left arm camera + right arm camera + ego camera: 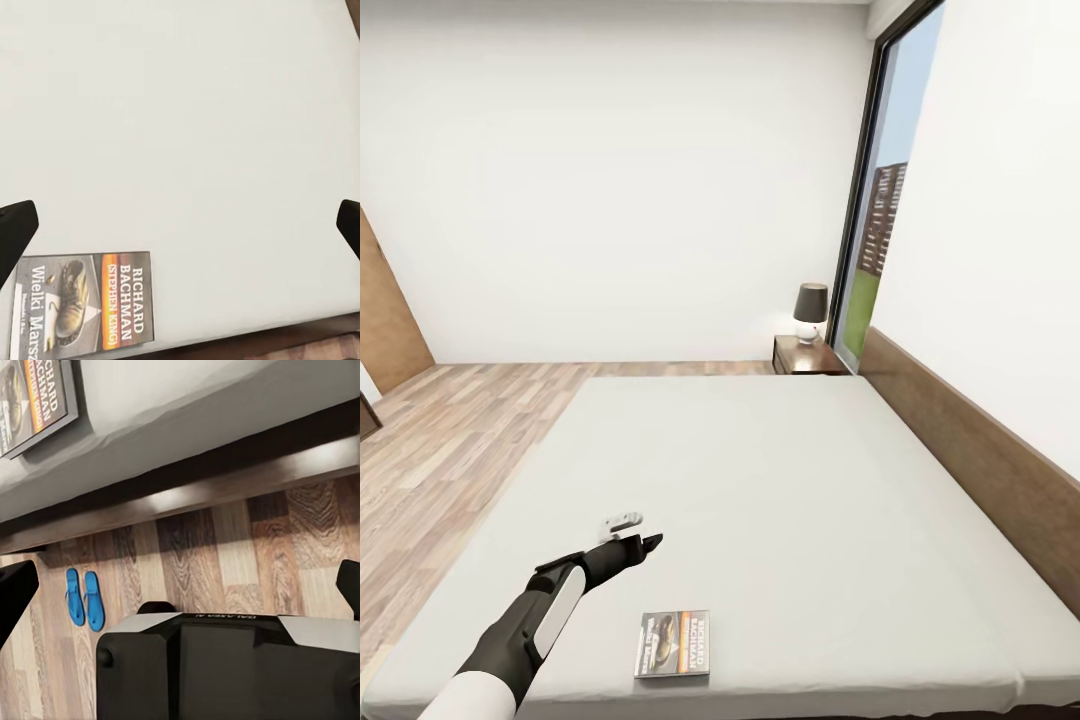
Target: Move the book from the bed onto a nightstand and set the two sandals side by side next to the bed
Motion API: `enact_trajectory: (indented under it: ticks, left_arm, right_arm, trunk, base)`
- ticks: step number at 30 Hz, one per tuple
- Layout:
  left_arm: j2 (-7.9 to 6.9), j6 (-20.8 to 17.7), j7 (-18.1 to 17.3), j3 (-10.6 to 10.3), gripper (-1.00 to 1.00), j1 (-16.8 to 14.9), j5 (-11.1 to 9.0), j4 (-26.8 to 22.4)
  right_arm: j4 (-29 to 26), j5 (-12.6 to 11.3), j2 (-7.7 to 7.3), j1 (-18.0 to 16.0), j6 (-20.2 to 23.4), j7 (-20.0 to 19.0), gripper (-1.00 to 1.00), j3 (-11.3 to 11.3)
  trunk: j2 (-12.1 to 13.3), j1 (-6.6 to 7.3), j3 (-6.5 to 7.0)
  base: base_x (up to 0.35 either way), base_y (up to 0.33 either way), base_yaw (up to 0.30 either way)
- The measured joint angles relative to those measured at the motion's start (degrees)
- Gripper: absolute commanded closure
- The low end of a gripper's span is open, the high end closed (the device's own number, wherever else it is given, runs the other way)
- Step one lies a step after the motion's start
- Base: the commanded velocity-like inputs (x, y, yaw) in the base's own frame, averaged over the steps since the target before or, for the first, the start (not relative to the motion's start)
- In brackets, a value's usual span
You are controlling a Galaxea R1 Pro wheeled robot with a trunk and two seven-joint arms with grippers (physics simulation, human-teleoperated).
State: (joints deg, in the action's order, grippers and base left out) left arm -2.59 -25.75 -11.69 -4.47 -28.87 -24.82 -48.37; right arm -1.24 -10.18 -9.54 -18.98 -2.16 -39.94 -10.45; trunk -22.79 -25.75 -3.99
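The book (672,645) lies flat near the front edge of the bed (780,480), with its dark cover and orange band facing up. My left gripper (645,543) hovers over the mattress just beyond and to the left of it. In the left wrist view the book (82,304) sits near one fingertip (15,229), and the jaws are open and hold nothing. My right gripper (180,589) is open too, hanging over the plank floor beside the bed frame (187,499). The two blue sandals (84,598) lie side by side on the floor close to that frame. The book's corner (34,401) rests on the mattress above.
A dark nightstand (810,357) with a lamp (810,308) stands at the far corner by the headboard (980,460) and the tall window (875,200). Plank floor (450,440) runs along the bed's left side. My own base (225,667) is below the right wrist.
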Motion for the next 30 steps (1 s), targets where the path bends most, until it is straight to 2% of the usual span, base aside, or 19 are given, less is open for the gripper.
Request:
enact_trajectory:
  ticks: [11,27,30]
  left_arm:
    - [0.0,0.0,0.0,0.0,-1.0,0.0,0.0,0.0]
    - [0.0,0.0,0.0,0.0,-1.0,0.0,0.0,0.0]
    - [0.0,0.0,-0.1,0.0,-1.0,0.0,-0.1,0.0]
  right_arm:
    - [0.0,0.0,0.05,0.0,0.0,0.0,-1.0,0.0]
    - [0.0,-0.1,-0.05,0.0,0.1,-0.3,-1.0,-0.1]
    - [0.0,0.0,-1.69,0.0,0.8,-1.0,-1.0,-0.5]
  trunk:
    - [0.0,0.0,-0.08]
    - [0.0,0.0,-1.42]
    - [0.0,0.0,-1.68]
  base:
    - [0.0,0.0,0.0]
    - [0.0,0.0,0.0]
    - [0.0,0.0,0.0]
